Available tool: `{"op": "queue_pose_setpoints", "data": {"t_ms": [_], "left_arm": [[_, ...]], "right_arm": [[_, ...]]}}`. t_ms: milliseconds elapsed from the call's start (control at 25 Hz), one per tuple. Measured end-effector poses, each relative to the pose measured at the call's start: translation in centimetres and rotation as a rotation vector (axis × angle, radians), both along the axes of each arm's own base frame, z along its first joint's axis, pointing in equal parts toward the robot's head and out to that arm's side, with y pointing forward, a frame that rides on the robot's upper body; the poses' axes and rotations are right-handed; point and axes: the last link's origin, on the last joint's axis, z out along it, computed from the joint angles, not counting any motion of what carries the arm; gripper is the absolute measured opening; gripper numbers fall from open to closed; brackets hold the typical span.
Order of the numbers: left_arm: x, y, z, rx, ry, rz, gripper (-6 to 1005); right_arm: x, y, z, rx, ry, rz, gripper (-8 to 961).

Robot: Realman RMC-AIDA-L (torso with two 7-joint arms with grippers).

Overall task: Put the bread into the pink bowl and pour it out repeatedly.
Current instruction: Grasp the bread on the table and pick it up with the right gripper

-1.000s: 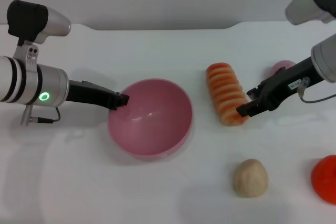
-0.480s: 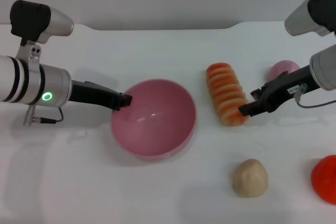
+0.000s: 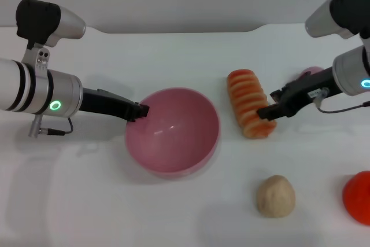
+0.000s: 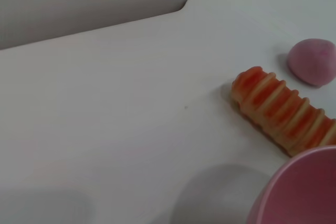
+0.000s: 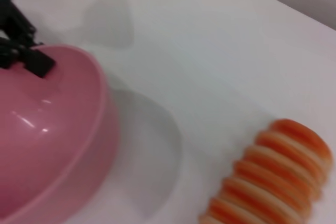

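Bread (image 3: 250, 103) lying flat on the white table (image 3: 173, 212), striped side up, just to the right of the pink bowl (image 3: 172, 131) and apart from it. Long axis running from the far side toward the near side, near end angled slightly rightward. Seen also in the left wrist view (image 4: 286, 111) past the bowl's rim (image 4: 299, 192), and in the right wrist view (image 5: 268, 182) with bare table between loaf and bowl (image 5: 47, 135).

Pink bowl tipped, its open mouth turned up and toward the right, nothing inside. Left gripper (image 3: 139, 110) clamped on the bowl's left rim, dark fingers pinching the edge; same pinch visible in the right wrist view (image 5: 31, 59) at the rim. Left arm reaching in from the left edge of the head view, a green ring light glowing on its wrist.

Right gripper (image 3: 267, 111) at the right side of the loaf's near end, tip touching or almost touching the striped crust; the fingers stand apart, nothing pinched yet. Right arm coming in from the upper right, a cable looping beneath it.

Small pink dome (image 3: 312, 72) behind the right gripper's arm, mostly hidden in the head view, plain in the left wrist view (image 4: 313, 61) just beyond the loaf's far end. Round tan bun (image 3: 276, 196) on the near side of the table, well apart from the loaf. Orange-red object (image 3: 357, 197) cut off by the right edge, near the bun.
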Motion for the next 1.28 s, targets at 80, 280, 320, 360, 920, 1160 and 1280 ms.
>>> {"op": "queue_pose_setpoints", "data": {"t_ms": [80,280,320,360,920,1160,1280], "left_arm": [[0.0,0.0,0.0,0.000,0.000,0.001,50],[0.0,0.0,0.0,-0.001,0.000,0.002,50],[0.0,0.0,0.0,-0.001,0.000,0.002,50],[0.0,0.0,0.0,-0.001,0.000,0.002,50],[-0.3,-0.1,-0.1,0.001,0.003,0.008,49],[-0.4,-0.2,-0.2,-0.002,0.005,0.008,49],[-0.4,-0.2,-0.2,-0.003,0.006,0.008,50]], "right_arm": [[-0.7,0.0,-0.3,-0.011,0.017,0.022,588],[-2.4,0.4,-0.8,-0.023,0.047,0.065,587],[-2.6,0.5,-0.8,-0.022,0.047,0.071,587],[-2.8,0.6,-0.8,-0.021,0.047,0.075,586],[-1.9,0.7,-2.6,-0.044,0.042,0.022,587],[-0.9,0.5,-3.0,-0.037,0.040,-0.007,587],[-0.5,0.3,-3.2,-0.035,0.039,-0.021,587]]}}
